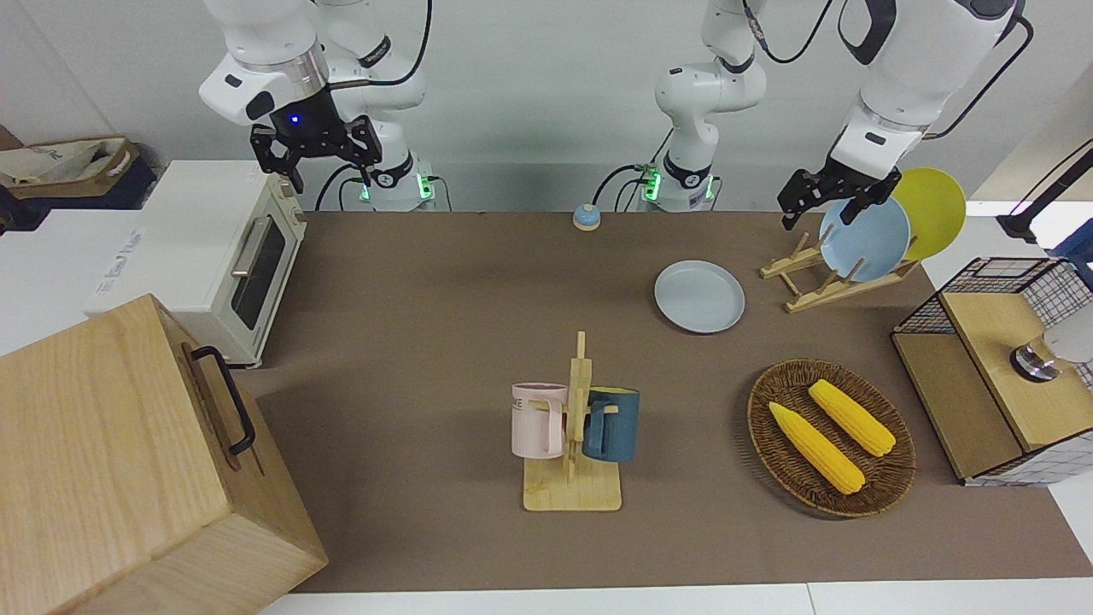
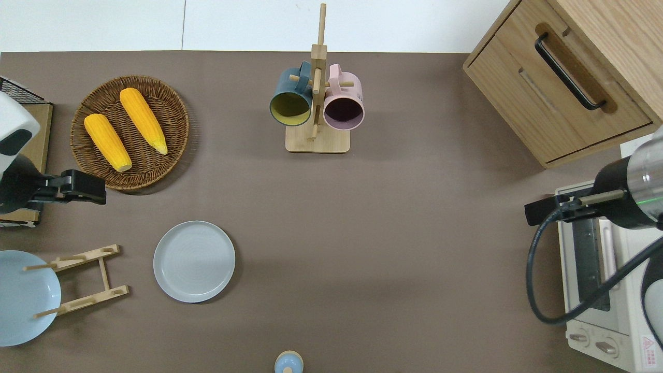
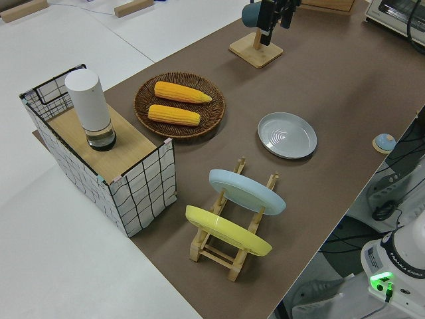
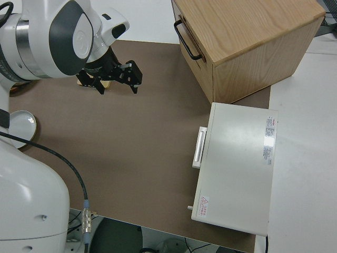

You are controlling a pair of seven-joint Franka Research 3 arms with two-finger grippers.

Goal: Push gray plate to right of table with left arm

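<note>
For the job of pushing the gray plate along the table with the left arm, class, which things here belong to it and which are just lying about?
Belonging:
gray plate
table
left claw

Lying about:
sky-blue plate
yellow plate
corn basket
mug stand
toaster oven
wooden cabinet

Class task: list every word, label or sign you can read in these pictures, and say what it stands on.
"FRANKA EMIKA": on the robot base.
Pink mug: lettering partly hidden, unreadable.
Toaster oven: warning triangle sticker; its printed labels are too small to read.
</note>
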